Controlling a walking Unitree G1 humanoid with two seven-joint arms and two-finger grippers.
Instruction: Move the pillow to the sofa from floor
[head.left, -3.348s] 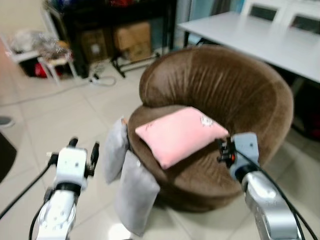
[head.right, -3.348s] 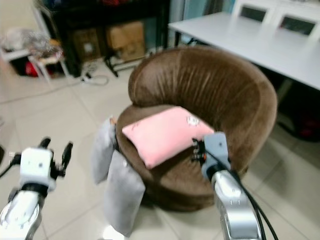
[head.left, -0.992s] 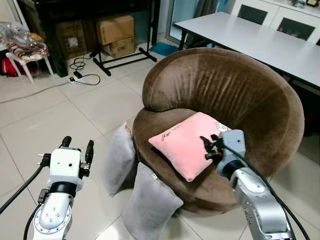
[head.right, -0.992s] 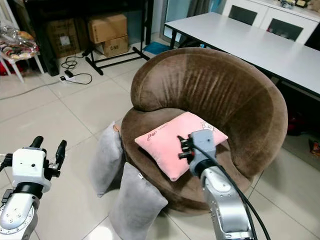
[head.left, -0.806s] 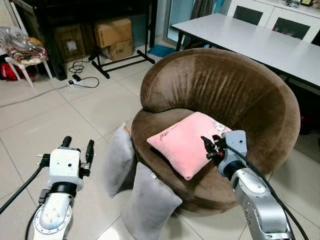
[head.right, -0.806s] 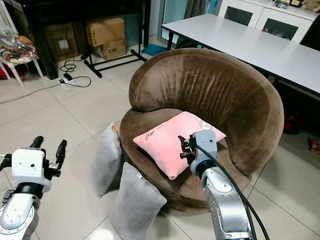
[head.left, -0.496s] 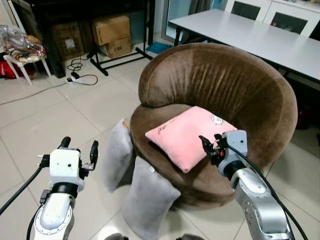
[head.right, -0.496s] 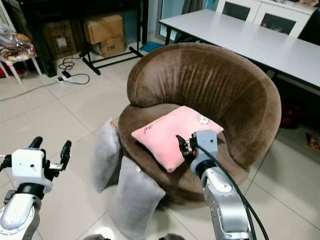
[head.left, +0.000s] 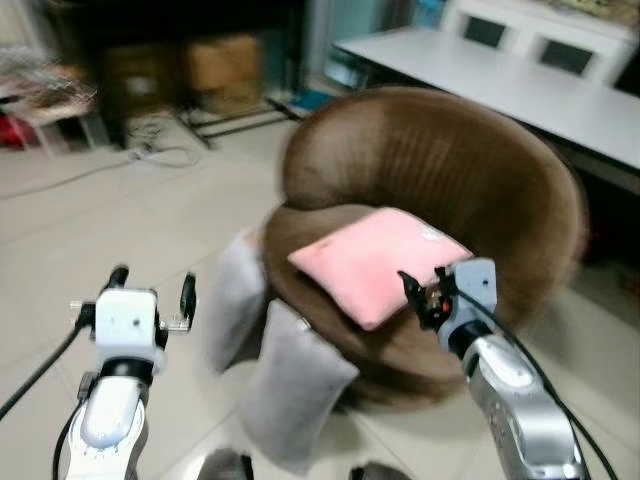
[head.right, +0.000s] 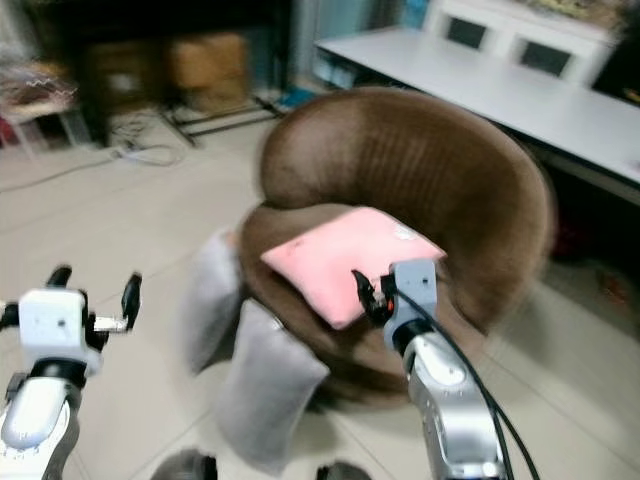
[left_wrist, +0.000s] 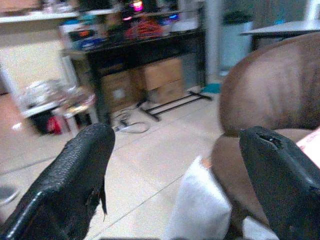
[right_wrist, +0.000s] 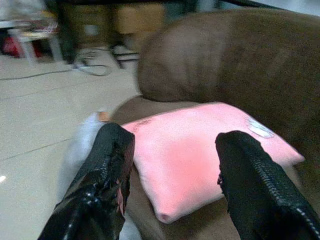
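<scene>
A pink pillow (head.left: 368, 260) lies flat on the seat of the round brown sofa chair (head.left: 440, 165). My right gripper (head.left: 422, 285) hovers open at the pillow's near right corner; in the right wrist view the pink pillow (right_wrist: 192, 155) sits ahead, between the spread black fingers (right_wrist: 102, 185). Two grey pillows stand on the tiled floor, leaning against the sofa's front left: one (head.left: 233, 300) further back, one (head.left: 293, 385) nearer me. My left gripper (head.left: 153, 283) is raised over the floor left of them, open and holding nothing. The picture is blurred.
A long white table (head.left: 490, 75) stands behind the sofa at the right. Cardboard boxes (head.left: 220, 65) under a dark shelf and a cable (head.left: 150, 155) on the floor lie at the back left. Open tiled floor (head.left: 90, 215) stretches to the left.
The whole picture has shifted a little and gone blurry, so the camera is moving. Both grippers stay open and hold nothing; the right one remains by the pink pillow's corner.
</scene>
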